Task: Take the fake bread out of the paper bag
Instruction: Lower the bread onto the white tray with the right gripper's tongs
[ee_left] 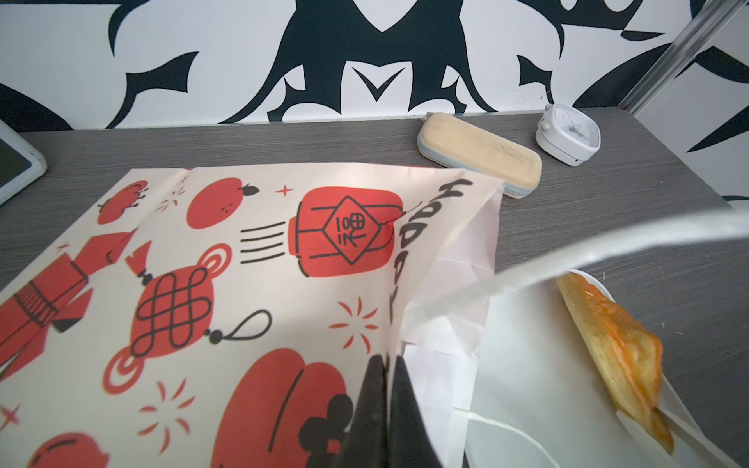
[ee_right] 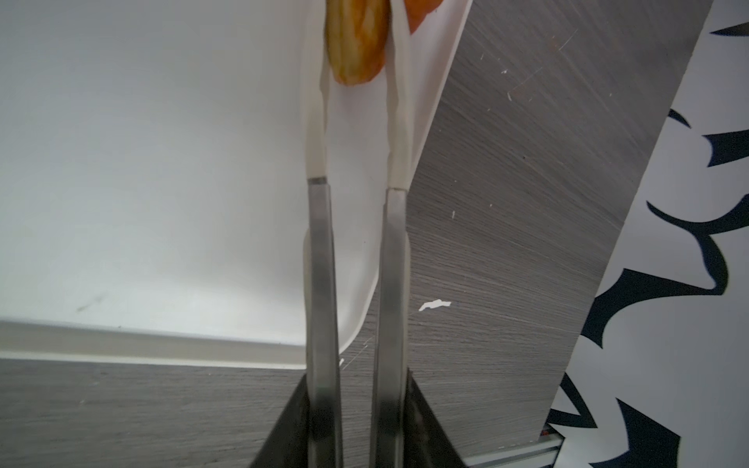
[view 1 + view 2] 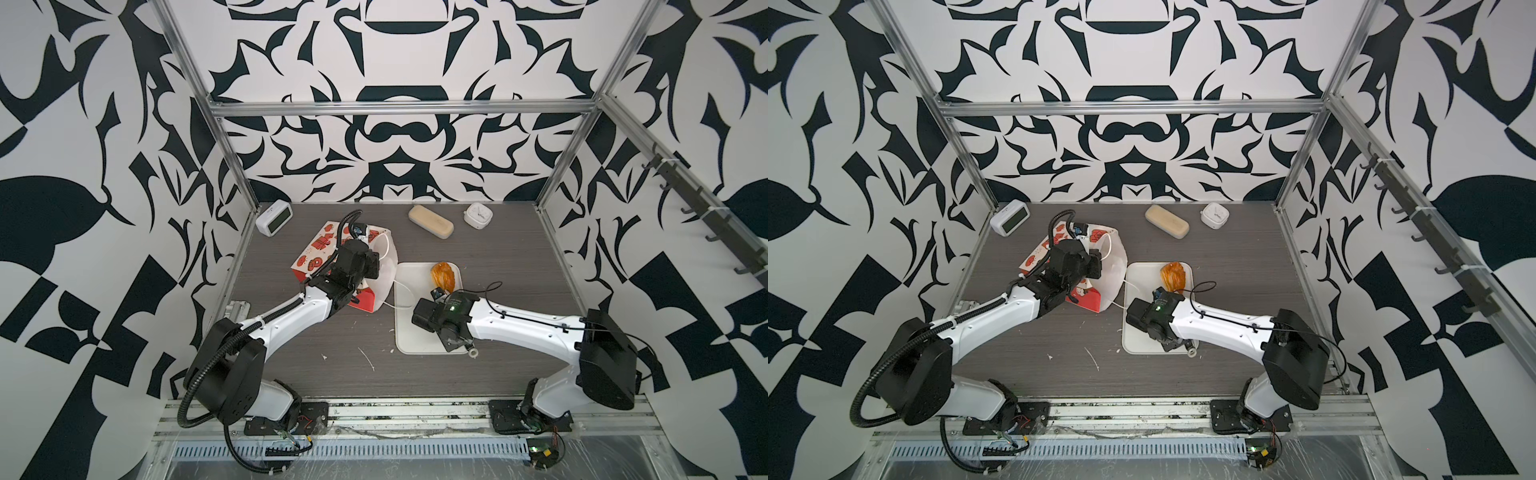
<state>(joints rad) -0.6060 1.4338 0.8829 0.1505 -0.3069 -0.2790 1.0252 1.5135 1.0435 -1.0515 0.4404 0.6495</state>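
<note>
Paper bag: cream face printed with red lanterns, knots and fruit, black linework; plain white inside. Pastry: glossy golden-brown, orange streaks. Tray: plain white. Surface: grey wood grain, white flecks. Oblong case: pale beige. Walls: white with bold black swirls.

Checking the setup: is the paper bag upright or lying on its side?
Lying on its side: the paper bag shows its printed face upward, mouth opening toward the tray.
</note>
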